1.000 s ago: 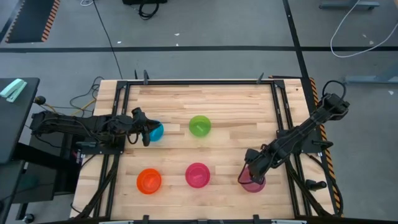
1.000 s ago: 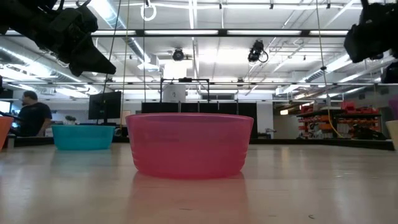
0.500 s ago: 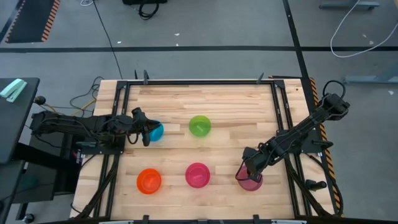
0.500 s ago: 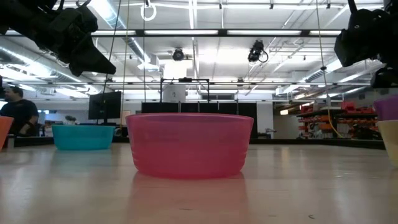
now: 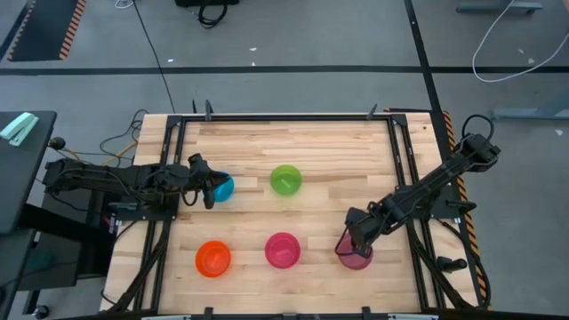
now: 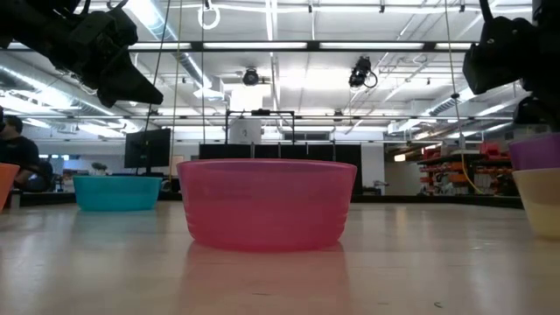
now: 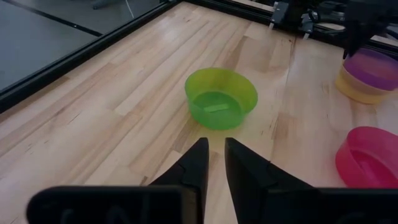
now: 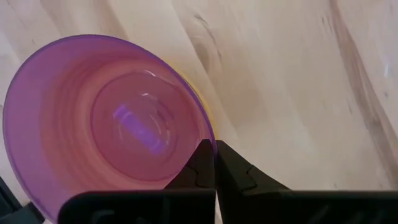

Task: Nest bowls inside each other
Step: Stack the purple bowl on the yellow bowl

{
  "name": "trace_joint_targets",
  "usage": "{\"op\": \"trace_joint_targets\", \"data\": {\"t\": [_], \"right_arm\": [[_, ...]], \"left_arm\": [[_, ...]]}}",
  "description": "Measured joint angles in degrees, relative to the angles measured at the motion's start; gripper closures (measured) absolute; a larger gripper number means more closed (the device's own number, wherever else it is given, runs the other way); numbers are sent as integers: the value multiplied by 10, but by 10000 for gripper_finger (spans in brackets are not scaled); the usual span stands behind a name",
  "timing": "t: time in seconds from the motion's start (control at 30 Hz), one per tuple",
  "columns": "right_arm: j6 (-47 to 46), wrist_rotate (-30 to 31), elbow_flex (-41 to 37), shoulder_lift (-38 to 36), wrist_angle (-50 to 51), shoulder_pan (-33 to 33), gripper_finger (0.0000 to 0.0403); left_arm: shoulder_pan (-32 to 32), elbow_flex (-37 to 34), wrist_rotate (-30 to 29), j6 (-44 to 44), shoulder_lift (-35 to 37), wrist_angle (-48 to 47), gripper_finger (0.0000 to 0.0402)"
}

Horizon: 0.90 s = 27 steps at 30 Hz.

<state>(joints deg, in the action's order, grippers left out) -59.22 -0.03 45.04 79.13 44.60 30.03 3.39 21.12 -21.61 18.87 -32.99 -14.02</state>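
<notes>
Your right gripper pinches the rim of the purple bowl, which sits nested in the yellow bowl near the table's right front edge, with bare wood between it and the magenta-pink bowl. Your left gripper waits well above the table at the left side, fingers nearly together on nothing, above the blue bowl, the green bowl beyond it. The orange bowl sits front left; a person shows in the room behind.
</notes>
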Motion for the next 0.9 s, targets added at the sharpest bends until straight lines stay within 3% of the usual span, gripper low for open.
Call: {"op": "trace_joint_targets", "data": {"t": [0.9], "right_arm": [[49,3,-2,21,-12,-33,403]], "left_arm": [[0,0,0,0,0,-1,339]]}}
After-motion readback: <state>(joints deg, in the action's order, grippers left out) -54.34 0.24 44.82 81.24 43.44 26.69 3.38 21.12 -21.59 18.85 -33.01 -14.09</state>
